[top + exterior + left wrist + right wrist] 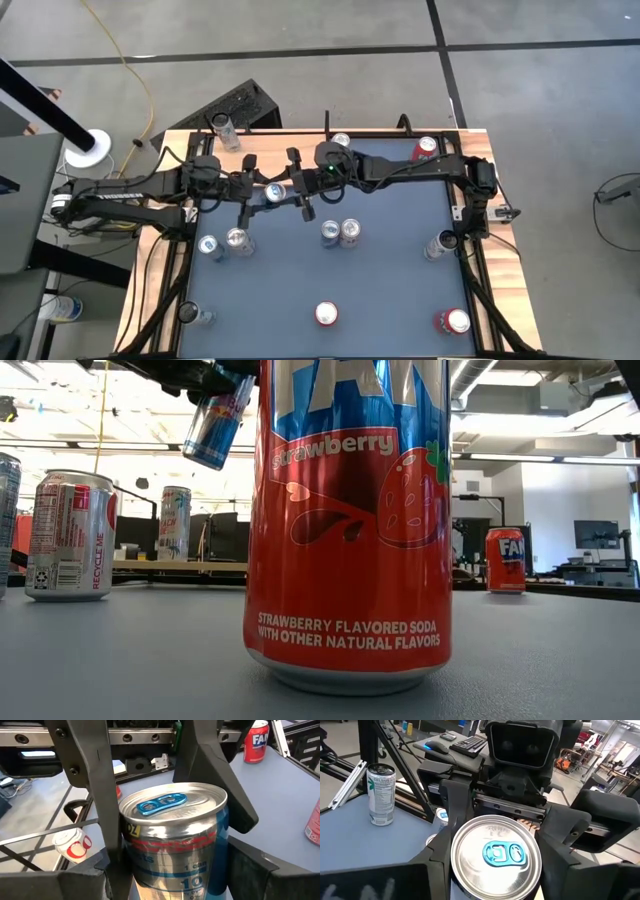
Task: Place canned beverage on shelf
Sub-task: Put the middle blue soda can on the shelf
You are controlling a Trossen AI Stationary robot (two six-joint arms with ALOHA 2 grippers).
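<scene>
fingers (100, 815) round silver-blue can (172, 837)

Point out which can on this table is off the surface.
The blue-and-silver can held in the air between the left end effector and right end effector; every other can stands on the table or the shelf.

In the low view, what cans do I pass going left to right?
Silver can with a red label → slim pale can farther back → blue can held in the air → big strawberry soda can up close → small red can far off.
</scene>
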